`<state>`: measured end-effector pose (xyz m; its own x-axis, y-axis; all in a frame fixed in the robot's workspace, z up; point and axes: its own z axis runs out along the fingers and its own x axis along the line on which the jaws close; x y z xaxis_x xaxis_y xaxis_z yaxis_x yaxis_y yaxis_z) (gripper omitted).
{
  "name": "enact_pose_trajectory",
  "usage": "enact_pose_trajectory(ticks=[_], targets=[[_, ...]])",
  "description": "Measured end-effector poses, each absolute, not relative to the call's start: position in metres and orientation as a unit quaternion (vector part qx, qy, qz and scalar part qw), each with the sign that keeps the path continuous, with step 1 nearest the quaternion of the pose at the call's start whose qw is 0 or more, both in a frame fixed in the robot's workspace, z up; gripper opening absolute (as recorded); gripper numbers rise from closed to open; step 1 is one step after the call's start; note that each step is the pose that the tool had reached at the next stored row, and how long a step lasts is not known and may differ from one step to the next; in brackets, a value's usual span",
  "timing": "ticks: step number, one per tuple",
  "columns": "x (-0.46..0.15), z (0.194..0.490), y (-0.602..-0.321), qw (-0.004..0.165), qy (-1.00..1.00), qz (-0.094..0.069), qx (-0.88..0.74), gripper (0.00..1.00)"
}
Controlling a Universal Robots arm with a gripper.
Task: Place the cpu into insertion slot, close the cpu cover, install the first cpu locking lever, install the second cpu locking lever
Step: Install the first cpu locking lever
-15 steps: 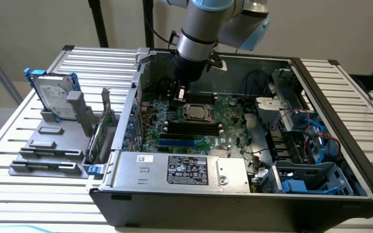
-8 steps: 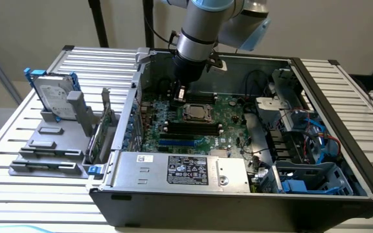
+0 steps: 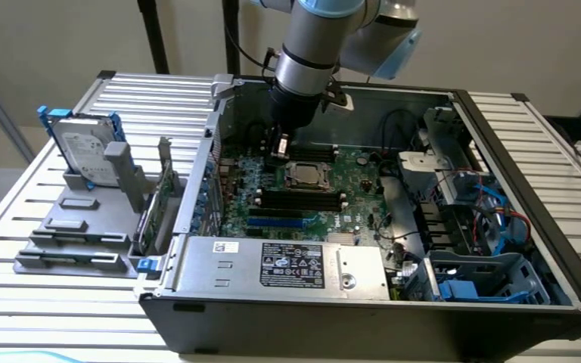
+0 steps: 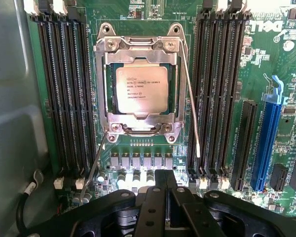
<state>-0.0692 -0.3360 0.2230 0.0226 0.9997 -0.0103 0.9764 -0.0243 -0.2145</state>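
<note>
The cpu (image 4: 141, 89) lies face up under the cpu cover (image 4: 101, 89) (levers (image 4: 189, 98) angled outward); fingers (image 4: 153, 202) pressed together.

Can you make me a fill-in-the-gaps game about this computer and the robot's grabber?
1. The board is coloured ___.
2. The silvery cover lies closed around the ___.
3. The shut gripper holds ___.
4. The long slot beside the black ones is coloured ___.

Missing words: green; cpu; nothing; blue.
</note>
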Motion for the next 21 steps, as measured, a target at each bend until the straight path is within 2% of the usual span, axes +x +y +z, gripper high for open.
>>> enact_pose_trajectory(ticks=[14, 21], targets=[[-0.074, 0.236, -0.346, 0.080, -0.692, 0.079, -0.714, 0.11], [-0.077, 0.243, -0.347, 0.096, -0.682, 0.069, -0.722, 0.11]])
